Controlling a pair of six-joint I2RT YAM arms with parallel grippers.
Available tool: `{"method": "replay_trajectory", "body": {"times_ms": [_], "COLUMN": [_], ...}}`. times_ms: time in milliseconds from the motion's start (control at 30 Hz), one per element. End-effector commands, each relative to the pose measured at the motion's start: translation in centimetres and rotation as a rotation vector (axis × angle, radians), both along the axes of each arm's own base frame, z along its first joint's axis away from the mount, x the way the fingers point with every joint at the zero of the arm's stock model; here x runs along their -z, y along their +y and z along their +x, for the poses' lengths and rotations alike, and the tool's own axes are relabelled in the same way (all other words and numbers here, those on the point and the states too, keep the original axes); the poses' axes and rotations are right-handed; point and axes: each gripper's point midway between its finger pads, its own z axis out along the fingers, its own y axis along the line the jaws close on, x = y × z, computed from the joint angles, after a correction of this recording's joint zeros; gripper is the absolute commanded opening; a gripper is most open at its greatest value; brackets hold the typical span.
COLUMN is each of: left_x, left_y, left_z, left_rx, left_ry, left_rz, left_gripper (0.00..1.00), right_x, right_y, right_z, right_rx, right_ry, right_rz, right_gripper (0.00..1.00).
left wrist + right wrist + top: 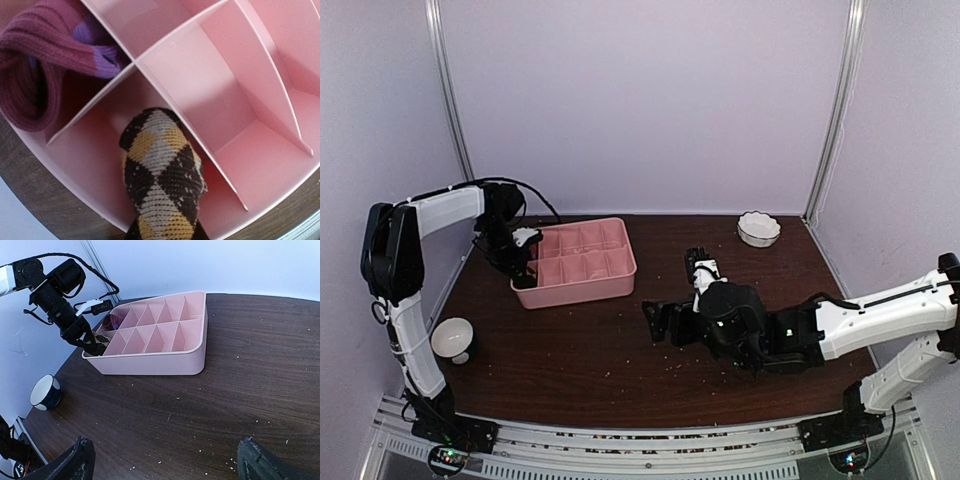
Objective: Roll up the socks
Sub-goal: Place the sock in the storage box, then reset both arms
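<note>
The brown-and-tan checkered sock (162,175) is bundled up and held in my left gripper (523,268), its tip down in a front compartment at the left end of the pink tray (582,288). My fingers are hidden behind the sock in the left wrist view. The magenta sock (35,70), rolled with its purple toe showing, lies in the neighbouring corner compartment. My right gripper (162,460) is open wide and empty, low over the bare dark table (200,405), to the right of the tray (150,362).
A white scalloped bowl (758,228) stands at the back right. A white and dark cup (452,338) stands at the left by my left arm and also shows in the right wrist view (45,391). Pale crumbs dot the table. The tray's other compartments hold nothing.
</note>
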Motion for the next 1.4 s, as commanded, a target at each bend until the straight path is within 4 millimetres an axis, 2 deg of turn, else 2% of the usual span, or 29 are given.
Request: {"method": "replay_trajectory", "body": {"times_ms": [0,67,267,467,600,700,767,800,867,933,1033,1133,1233,1300,1367], "left_x": [-1.9,-2.9,-5.7,-7.2,-9.7,-12.4,-13.7,-16.3,-18.5,-18.8,-17.8,-15.6,-12.6,-11.0,-9.5], "left_y": [-0.1,-0.4,-0.8,-1.9,-3.6,-4.0,-2.9,-2.5,-1.9,-0.3,2.8,6.4,6.5,6.4,6.5], "left_z": [1.1,1.2,1.7,1.2,0.7,0.7,0.7,0.8,0.2,-0.1,-0.3,0.0,0.2,0.8,1.3], "left_rx": [-0.005,0.003,0.028,0.075,0.123,0.145,0.138,0.146,0.178,0.172,0.096,-0.030,0.014,0.009,-0.022], "left_ry": [-0.059,-0.083,-0.137,-0.155,-0.210,-0.354,-0.495,-0.642,-0.815,-0.951,-1.022,-1.032,-0.996,-0.985,-0.988], "left_rz": [0.009,0.002,-0.017,-0.086,-0.199,-0.240,-0.199,-0.187,-0.172,-0.098,0.019,0.035,-0.014,-0.032,-0.060], "left_gripper": [0.36,0.96,0.98,0.98,0.98,0.98,0.98,0.98,0.98,0.98,0.98,0.98,0.98,0.98,0.98], "right_x": [0.7,0.7,0.5,0.0,0.1,0.7,1.4,1.4,1.4,1.1,-0.4,-1.3,-0.9,-0.7,-0.6], "right_y": [-0.2,-0.2,-0.4,-1.1,-2.4,-4.3,-6.2,-7.4,-10.2,-13.6,-19.8,-25.2,-29.8,-33.4,-35.5], "right_z": [-0.1,-0.1,-0.2,-0.1,0.0,0.5,1.0,1.3,1.8,2.6,3.2,2.8,1.8,0.4,-0.4], "right_rx": [0.011,0.008,0.008,0.018,0.040,0.067,0.109,0.130,0.187,0.271,0.471,0.625,0.775,0.923,0.988], "right_ry": [0.007,0.007,0.006,-0.005,-0.021,-0.024,-0.011,-0.009,-0.014,-0.023,-0.077,-0.167,-0.258,-0.326,-0.350], "right_rz": [-0.024,-0.025,-0.027,-0.037,-0.072,-0.120,-0.146,-0.147,-0.174,-0.205,-0.238,-0.276,-0.298,-0.305,-0.306], "right_gripper": [0.99,1.00,0.99,0.99,1.00,1.00,0.99,1.00,1.00,0.99,1.00,0.99,1.00,1.00,1.00]}}
